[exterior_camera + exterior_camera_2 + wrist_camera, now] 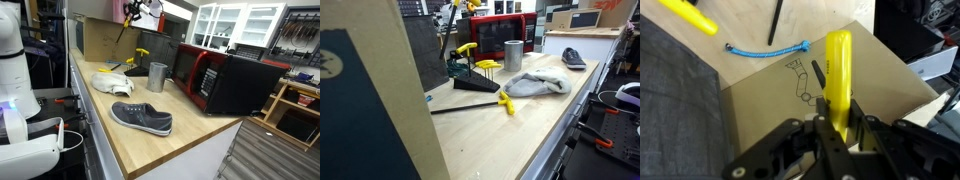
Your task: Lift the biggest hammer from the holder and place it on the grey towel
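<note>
Nearest us, low in the wrist view, the gripper (840, 128) is clamped on the yellow grip of the biggest T-handle hex key (839, 70), which hangs high above the counter in front of a cardboard box (760, 105). Farther off in an exterior view, the grey towel (535, 83) lies mid-frame beside the holder (468, 72). We judge the hex key stiff, so a firm hold on the grip suits it.

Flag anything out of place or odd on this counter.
A dark sneaker sits on the wooden counter among tools, odd for footwear. A loose T-handle hex key lies flat beside the holder rather than slotted in. The gripper holds a yellow T-handle hex key aloft.
</note>
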You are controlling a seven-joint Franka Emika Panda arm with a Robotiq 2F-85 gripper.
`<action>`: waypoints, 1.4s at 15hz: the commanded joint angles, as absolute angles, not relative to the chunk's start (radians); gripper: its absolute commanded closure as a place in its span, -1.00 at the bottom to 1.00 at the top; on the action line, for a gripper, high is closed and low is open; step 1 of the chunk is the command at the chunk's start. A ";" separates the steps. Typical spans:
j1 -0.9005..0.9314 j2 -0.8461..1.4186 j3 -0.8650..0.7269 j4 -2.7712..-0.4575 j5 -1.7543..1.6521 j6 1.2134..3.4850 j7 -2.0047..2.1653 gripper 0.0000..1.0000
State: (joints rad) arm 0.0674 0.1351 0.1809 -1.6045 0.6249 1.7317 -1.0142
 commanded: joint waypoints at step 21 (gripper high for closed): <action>-0.055 -0.134 -0.087 -2.184 0.592 1.585 -1.062 0.88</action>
